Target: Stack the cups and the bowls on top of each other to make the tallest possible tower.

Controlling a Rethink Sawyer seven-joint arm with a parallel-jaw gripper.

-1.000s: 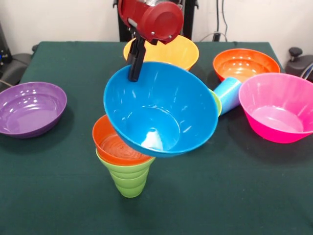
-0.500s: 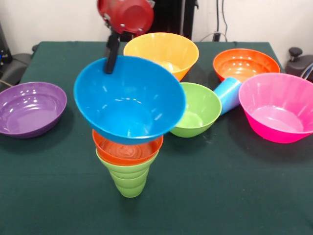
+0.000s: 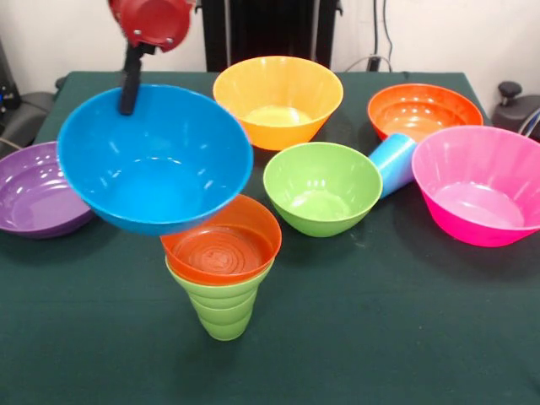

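Your tool [image 3: 129, 97] was pinching the far rim of the blue bowl [image 3: 156, 160], holding it in the air, tilted, left of the stack and overlapping the purple bowl [image 3: 29, 190] behind. The small orange bowl [image 3: 221, 243] sat in the lime green cup [image 3: 224, 304] on the counter [image 3: 405, 337]. The green bowl [image 3: 322, 187], yellow-orange bowl [image 3: 278, 97], orange bowl [image 3: 419, 108], pink bowl [image 3: 481, 181] and the tipped light blue cup [image 3: 394, 162] lay on the counter.
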